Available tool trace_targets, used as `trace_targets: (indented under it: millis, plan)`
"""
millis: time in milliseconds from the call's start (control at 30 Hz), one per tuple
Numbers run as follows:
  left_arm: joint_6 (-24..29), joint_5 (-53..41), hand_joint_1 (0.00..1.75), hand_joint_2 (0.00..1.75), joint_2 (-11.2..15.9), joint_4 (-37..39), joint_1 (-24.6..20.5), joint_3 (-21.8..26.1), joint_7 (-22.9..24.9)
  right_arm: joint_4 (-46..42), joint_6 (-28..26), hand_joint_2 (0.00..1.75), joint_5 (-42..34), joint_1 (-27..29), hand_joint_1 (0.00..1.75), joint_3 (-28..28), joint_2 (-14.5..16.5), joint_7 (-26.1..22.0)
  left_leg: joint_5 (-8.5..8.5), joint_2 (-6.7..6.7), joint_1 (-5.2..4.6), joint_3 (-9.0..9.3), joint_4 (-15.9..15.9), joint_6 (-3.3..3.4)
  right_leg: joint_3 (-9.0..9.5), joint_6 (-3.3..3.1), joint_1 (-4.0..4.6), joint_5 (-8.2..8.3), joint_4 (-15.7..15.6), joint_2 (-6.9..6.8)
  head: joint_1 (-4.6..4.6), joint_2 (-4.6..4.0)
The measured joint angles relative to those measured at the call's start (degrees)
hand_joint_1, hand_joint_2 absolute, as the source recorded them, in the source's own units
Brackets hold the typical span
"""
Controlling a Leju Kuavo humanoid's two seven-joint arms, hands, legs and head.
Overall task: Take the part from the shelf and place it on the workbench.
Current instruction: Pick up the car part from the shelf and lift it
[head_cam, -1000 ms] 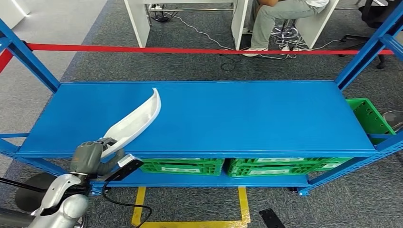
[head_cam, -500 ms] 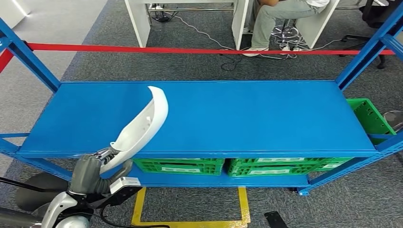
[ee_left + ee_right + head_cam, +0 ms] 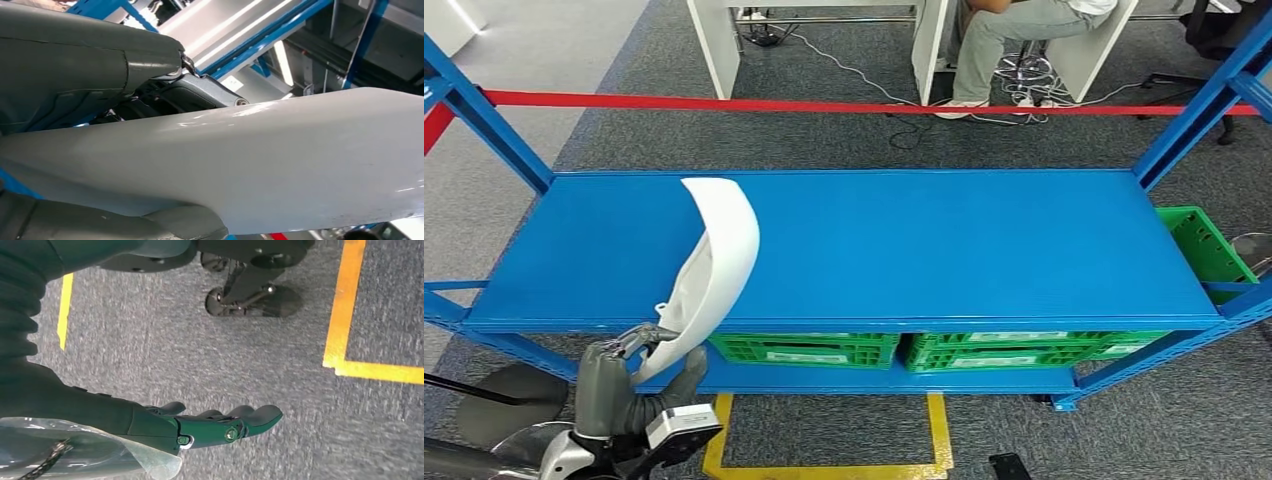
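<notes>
The blue shelf [image 3: 904, 250] spans the head view, its flat top deck bare blue metal, with slanted blue uprights at both ends. Beyond it runs one red tape line [image 3: 824, 105] across the grey carpet, and past that a seated person's legs [image 3: 1004, 45] show between white desk panels.

Under the top deck stand stacks of green crates [image 3: 809, 350] side by side on the lower level; what they hold cannot be made out from here. Another green crate [image 3: 1199, 245] sits off the shelf's right end, and its inside looks empty as far as it shows.

The part [image 3: 709, 265] is one long, curved white plastic shell, smooth and glossy, with a small tab near its lower end. It stands lifted above the deck's front left area, its upper end curling over, its lower end clamped in the left hand [image 3: 629, 365] just in front of the shelf edge. In the left wrist view the part [image 3: 280, 155] lies across the grey thumb.

The right hand [image 3: 215, 427] hangs over the carpet near one yellow floor line [image 3: 345, 305], fingers straight and apart, holding nothing.
</notes>
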Motion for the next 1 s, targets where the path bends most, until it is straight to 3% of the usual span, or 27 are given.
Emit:
trace_targets:
  millis: [100, 133, 200, 267, 300, 333, 400, 467, 567, 600, 667, 733, 767, 800, 833, 900, 933, 1000]
  plan:
    - [3.6, -0.4, 1.75, 1.75, -0.7, -0.4, 0.1, -0.8, -1.0, 0.0, 2.3, 1.75, -0.7, 0.3, 0.00, -1.0, -0.1, -0.9, 1.04, 0.13, 0.44, 0.19, -0.9, 0.85, -0.71, 0.61, 0.04, -1.14, 1.1, -0.02, 0.08, 0.00]
    - [4.9, -0.6, 1.75, 1.75, -1.2, -0.5, 0.2, -1.0, -1.2, 0.0, 2.8, 1.75, -1.0, 0.4, 0.00, -1.4, -0.1, -1.3, 1.34, 0.19, 0.63, 0.17, -1.2, 1.06, -1.65, 0.71, 0.08, -2.67, 3.1, -0.03, 0.22, 0.00]
    - [7.2, -0.9, 1.75, 1.75, -1.9, -0.7, 0.4, -1.2, -1.6, 0.0, 3.0, 1.75, -1.6, 0.7, 0.00, -2.3, -0.2, -1.8, 1.52, 0.27, 0.67, -0.06, -1.2, 1.23, -4.75, 0.90, 0.05, -6.68, 10.6, -0.02, 0.45, 0.00]
    - [8.8, -1.1, 1.75, 1.75, -2.4, -0.7, 0.7, -1.4, -2.2, 0.0, 2.7, 1.75, -1.9, 1.1, 0.00, -3.0, -0.2, -1.9, 1.56, 0.31, 0.66, -0.19, -1.1, 1.21, -6.90, 1.10, -0.03, -8.39, 16.4, -0.04, 0.50, 0.00]
    - [9.4, -1.1, 1.75, 1.75, -2.6, -0.7, 0.7, -1.5, -2.3, 0.0, 2.5, 1.75, -2.0, 1.3, 0.00, -3.4, -0.3, -1.9, 1.56, 0.31, 0.66, -0.22, -1.1, 1.18, -6.52, 1.14, -0.08, -7.57, 16.1, -0.04, 0.52, 0.00]
    - [9.7, -1.1, 1.75, 1.75, -2.8, -0.7, 0.7, -1.6, -2.5, 0.0, 2.4, 1.75, -2.0, 1.4, 0.00, -3.7, -0.3, -2.0, 1.54, 0.29, 0.68, -0.22, -1.0, 1.13, -5.05, 1.13, -0.16, -5.82, 13.5, -0.06, 0.51, 0.00]
    - [10.5, -1.2, 1.75, 1.75, -3.1, -0.7, 0.7, -1.7, -3.1, 0.0, 2.3, 1.75, -2.3, 1.4, 0.00, -4.3, -0.4, -2.2, 1.33, 0.22, 0.67, -0.40, -0.5, 0.72, -0.52, 1.01, -0.24, -2.66, 5.4, 0.03, 0.52, 0.00]
    - [11.1, -1.3, 1.75, 1.75, -3.4, -0.7, 0.6, -1.8, -3.7, 0.0, 2.2, 1.75, -2.5, 1.4, 0.00, -4.8, -0.4, -2.5, 1.23, 0.14, 0.56, -0.75, 0.0, 0.05, 2.10, 0.65, -0.18, -1.81, 0.9, 0.27, 0.50, 0.00]
    - [11.9, -1.5, 1.75, 1.75, -3.6, -0.7, 0.5, -1.8, -4.3, 0.0, 2.2, 1.75, -2.6, 1.5, 0.00, -5.3, -0.4, -3.2, 1.21, 0.06, 0.53, -1.25, 0.6, -0.79, 1.82, -0.24, -0.19, -1.73, 0.3, 0.34, 0.44, 0.00]
    - [12.1, -1.5, 1.75, 1.75, -3.7, -0.7, 0.5, -1.8, -4.4, 0.0, 2.1, 1.75, -2.6, 1.5, 0.00, -5.5, -0.4, -3.6, 0.34, 0.08, 0.60, -1.65, 1.4, -1.15, 1.50, -0.66, -0.25, -1.47, 0.2, 0.25, 0.35, 0.00]
    - [12.7, -1.3, 1.75, 1.75, -3.7, -0.7, 0.5, -1.8, -4.7, 0.0, 2.0, 1.75, -2.6, 1.6, 0.00, -5.8, -0.3, -4.4, -3.77, 0.14, 0.88, -3.48, 6.1, -1.94, 0.67, -1.44, -0.34, -0.83, 0.2, -0.06, 0.16, 0.00]
    - [13.1, -1.0, 1.75, 1.75, -3.7, -0.7, 0.5, -1.8, -5.1, 0.0, 1.8, 1.75, -2.6, 1.8, 0.00, -6.1, -0.3, -5.0, -8.29, 0.17, 1.22, -5.91, 13.6, -2.52, -0.34, -1.72, -0.28, -0.16, 0.2, -0.36, 0.02, 0.00]
    - [13.3, -0.9, 1.75, 1.75, -3.7, -0.7, 0.5, -1.7, -5.3, 0.0, 1.6, 1.75, -2.6, 1.9, 0.00, -6.2, -0.3, -5.1, -9.18, 0.17, 1.34, -6.41, 16.0, -2.64, -0.83, -1.71, -0.25, 0.19, 0.3, -0.50, 0.03, 0.00]
    - [13.4, -0.9, 1.75, 1.75, -3.7, -0.7, 0.5, -1.7, -5.3, 0.0, 1.5, 1.75, -2.6, 2.0, 0.00, -6.3, -0.3, -5.2, -8.77, 0.18, 1.42, -5.90, 16.3, -2.67, -1.27, -1.66, -0.23, 0.53, 0.3, -0.61, 0.03, 0.00]
    - [13.4, -0.9, 1.75, 1.75, -3.7, -0.7, 0.5, -1.7, -5.4, 0.0, 1.5, 1.75, -2.7, 2.1, 0.00, -6.4, -0.3, -5.2, -7.28, 0.18, 1.47, -4.28, 14.2, -2.60, -1.65, -1.57, -0.22, 0.88, 0.3, -0.68, 0.03, 0.00]
    - [13.5, -0.8, 1.75, 1.75, -3.7, -0.7, 0.5, -1.6, -5.4, 0.0, 1.4, 1.75, -2.7, 2.1, 0.00, -6.5, -0.2, -5.3, -3.71, 0.24, 1.43, 0.93, 5.7, -2.17, -2.22, -1.26, -0.19, 1.57, 0.3, -0.68, 0.03, 0.01]
    - [13.5, -0.8, 1.75, 1.75, -3.7, -0.7, 0.5, -1.6, -5.4, 0.0, 1.4, 1.75, -2.7, 2.1, 0.00, -6.5, -0.2, -5.3, -2.75, 0.27, 1.32, 3.21, 1.7, -1.90, -2.43, -0.99, -0.16, 1.95, 0.3, -0.66, 0.05, 0.01]
    - [13.5, -0.8, 1.75, 1.75, -3.8, -0.7, 0.4, -1.6, -5.5, 0.0, 1.4, 1.75, -2.7, 2.2, 0.00, -6.6, 0.0, -5.3, -2.48, 0.31, 1.01, 4.99, -2.0, -1.47, -2.68, -0.27, -0.18, 2.80, 0.1, -0.70, 0.08, 0.00]
